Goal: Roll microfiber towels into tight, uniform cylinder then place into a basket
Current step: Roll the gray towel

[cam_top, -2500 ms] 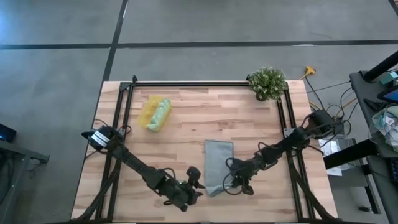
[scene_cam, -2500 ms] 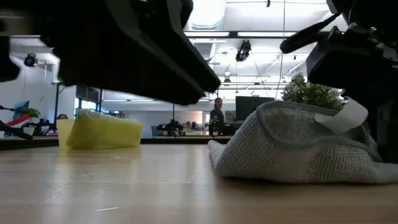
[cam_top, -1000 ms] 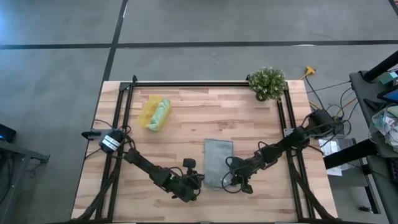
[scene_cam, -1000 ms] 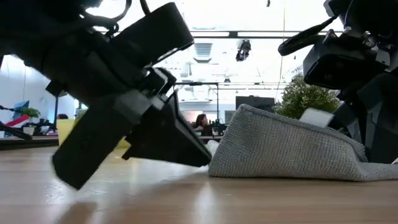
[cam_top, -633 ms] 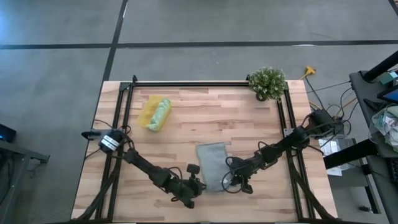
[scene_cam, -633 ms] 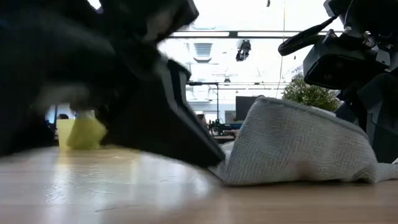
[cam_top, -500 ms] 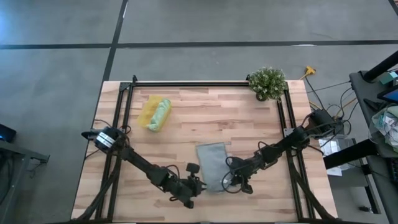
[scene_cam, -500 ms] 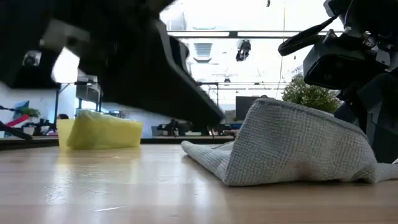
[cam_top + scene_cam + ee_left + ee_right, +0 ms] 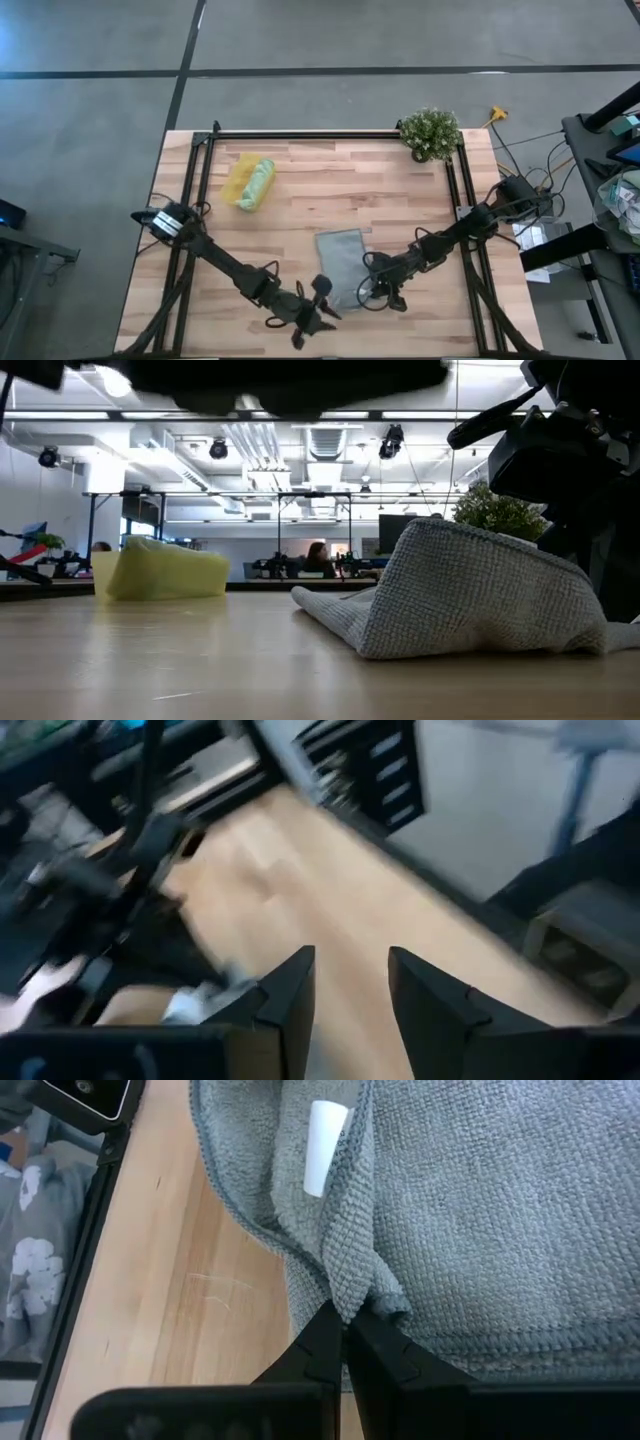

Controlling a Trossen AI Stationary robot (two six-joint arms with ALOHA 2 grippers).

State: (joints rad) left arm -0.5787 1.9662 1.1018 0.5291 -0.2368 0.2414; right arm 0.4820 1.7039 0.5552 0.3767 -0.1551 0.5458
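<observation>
grey-blue towel (image 9: 341, 265) lies folded near the table's front edge, right gripper (image 9: 343, 1342) pinching its hem while left gripper (image 9: 348, 982) hovers spread and empty; rolling tight likely needs both corners level.

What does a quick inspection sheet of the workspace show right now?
Surface: wooden table inside a black frame.
Job's things: grey-blue towel folded, not rolled, near the front edge; light green towel rolled, lying in the yellow basket.
Clutter: potted plant at the far right corner.
Grippers: right gripper shut on the grey-blue towel's edge; left gripper open, off the towel, holding nothing.
Cables: wires beside the table's right side.
Surroundings: grey floor; a person far behind, in the low view.
</observation>
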